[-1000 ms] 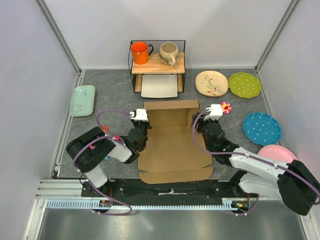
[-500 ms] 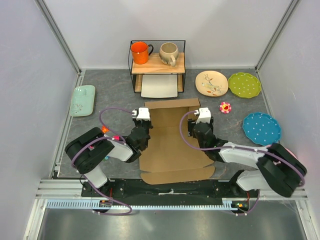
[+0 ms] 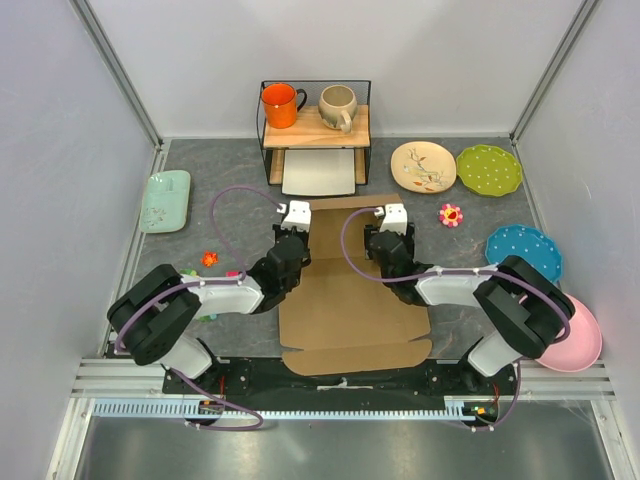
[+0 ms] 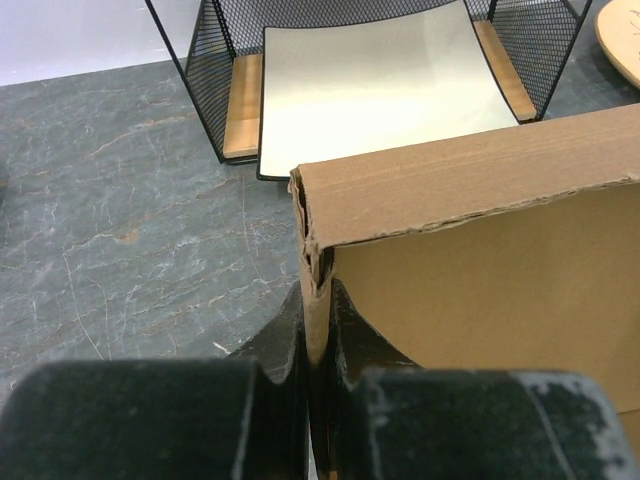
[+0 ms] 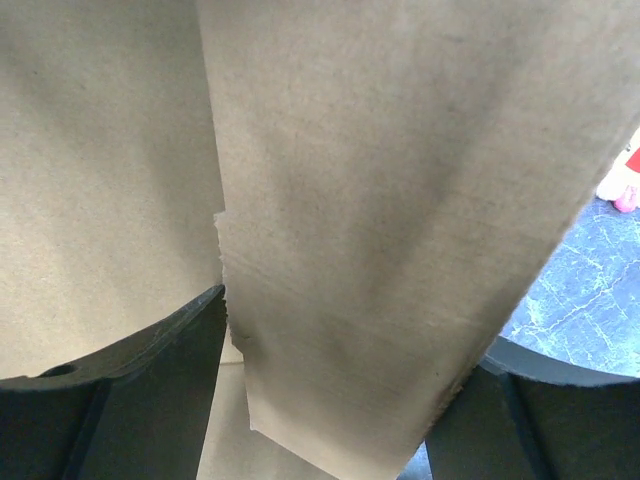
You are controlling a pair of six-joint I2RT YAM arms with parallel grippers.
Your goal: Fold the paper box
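Observation:
The paper box (image 3: 350,300) is a brown cardboard sheet lying in the middle of the table, with its far end folded up. My left gripper (image 3: 296,228) is at the box's far left corner. In the left wrist view it (image 4: 318,302) is shut on the left edge of the raised far end of the box (image 4: 480,260), just below the torn corner. My right gripper (image 3: 390,228) is at the far right corner. In the right wrist view it (image 5: 350,335) is open, its fingers (image 5: 170,370) wide apart, with a raised cardboard flap (image 5: 380,220) lying between them.
A wire shelf (image 3: 315,128) at the back holds an orange mug (image 3: 281,104) and a beige mug (image 3: 337,106), with a white tray (image 3: 319,172) below. Cream (image 3: 423,166), green (image 3: 489,169), blue (image 3: 524,256) and pink (image 3: 578,342) plates lie to the right. A mint tray (image 3: 165,200) lies to the left. A flower toy (image 3: 451,214) lies near the right arm.
The right gripper moved down and a little inward, while the left one hardly moved. The box's far corners and side flaps have come up, so its far end looks narrower.

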